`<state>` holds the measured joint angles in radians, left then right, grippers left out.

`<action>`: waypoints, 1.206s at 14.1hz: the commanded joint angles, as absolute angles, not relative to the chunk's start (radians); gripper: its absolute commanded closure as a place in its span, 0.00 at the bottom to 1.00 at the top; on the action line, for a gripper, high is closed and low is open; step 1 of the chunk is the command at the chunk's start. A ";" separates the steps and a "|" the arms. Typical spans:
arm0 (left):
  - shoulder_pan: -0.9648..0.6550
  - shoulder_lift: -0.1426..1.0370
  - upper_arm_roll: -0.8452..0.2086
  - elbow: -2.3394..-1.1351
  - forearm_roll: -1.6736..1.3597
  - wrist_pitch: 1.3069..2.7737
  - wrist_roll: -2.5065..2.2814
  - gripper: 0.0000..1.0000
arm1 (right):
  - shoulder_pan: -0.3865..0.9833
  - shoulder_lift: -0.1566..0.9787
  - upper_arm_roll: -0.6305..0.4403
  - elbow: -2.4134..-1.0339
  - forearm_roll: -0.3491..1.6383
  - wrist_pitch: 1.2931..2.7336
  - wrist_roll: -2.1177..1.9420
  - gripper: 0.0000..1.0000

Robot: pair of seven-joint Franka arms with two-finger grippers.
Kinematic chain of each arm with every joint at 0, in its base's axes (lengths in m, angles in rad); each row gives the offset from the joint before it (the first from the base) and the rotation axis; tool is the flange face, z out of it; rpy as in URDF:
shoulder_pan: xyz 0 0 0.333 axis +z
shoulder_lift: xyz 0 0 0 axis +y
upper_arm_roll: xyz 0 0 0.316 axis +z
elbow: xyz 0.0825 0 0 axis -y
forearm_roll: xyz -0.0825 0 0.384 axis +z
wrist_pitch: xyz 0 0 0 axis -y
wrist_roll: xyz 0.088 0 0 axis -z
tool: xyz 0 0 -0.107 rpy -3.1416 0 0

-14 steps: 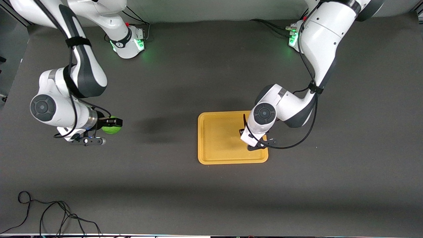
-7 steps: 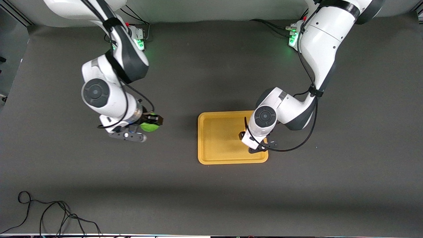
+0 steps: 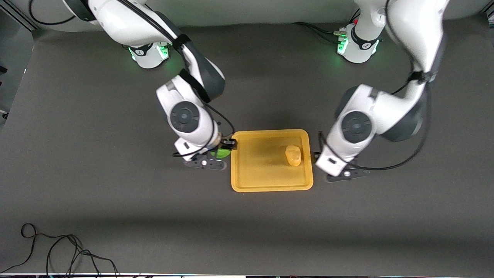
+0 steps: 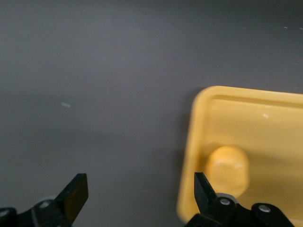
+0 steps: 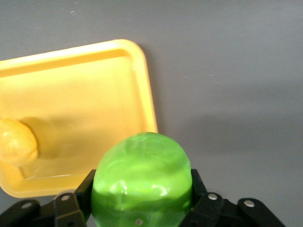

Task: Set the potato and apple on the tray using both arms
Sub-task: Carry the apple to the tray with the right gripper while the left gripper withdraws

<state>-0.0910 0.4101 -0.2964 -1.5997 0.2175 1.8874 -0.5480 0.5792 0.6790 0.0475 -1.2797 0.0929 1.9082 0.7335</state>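
While the potato (image 3: 293,155) lies on the tray (image 3: 254,181), our right gripper (image 3: 223,148) pinches the apple (image 3: 222,153) just off its rim; bare tray lies at three o'clock. Our left gripper (image 4: 137,194) hangs spread, empty, beside the tray.

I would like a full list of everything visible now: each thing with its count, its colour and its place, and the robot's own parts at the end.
tray: one, orange-yellow, on the table between the two grippers.
potato: one, yellow-tan, lying in the tray, toward the left arm's end of it.
apple: one, bright green, held in the right gripper beside the tray rim at the right arm's end, not yet over the tray.
table: one, dark grey surface.
cable: one, black, loose loops on the table near the front camera, toward the right arm's end.
right gripper: one, black, shut on the apple.
left gripper: one, black, open and empty, over the table just outside the tray rim nearest the potato.
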 commanded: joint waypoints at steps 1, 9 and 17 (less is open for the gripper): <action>0.045 0.301 -0.304 -1.635 0.172 1.806 -0.261 0.00 | 0.638 0.805 0.037 -1.144 0.107 1.995 0.791 0.56; 0.224 0.069 -0.299 -1.644 0.086 1.724 0.015 0.00 | 0.767 1.006 0.021 -1.078 0.029 2.181 0.908 0.60; 0.225 0.012 -0.298 -1.644 0.061 1.704 0.015 0.00 | 0.738 1.015 0.018 -1.098 0.006 2.184 0.905 0.59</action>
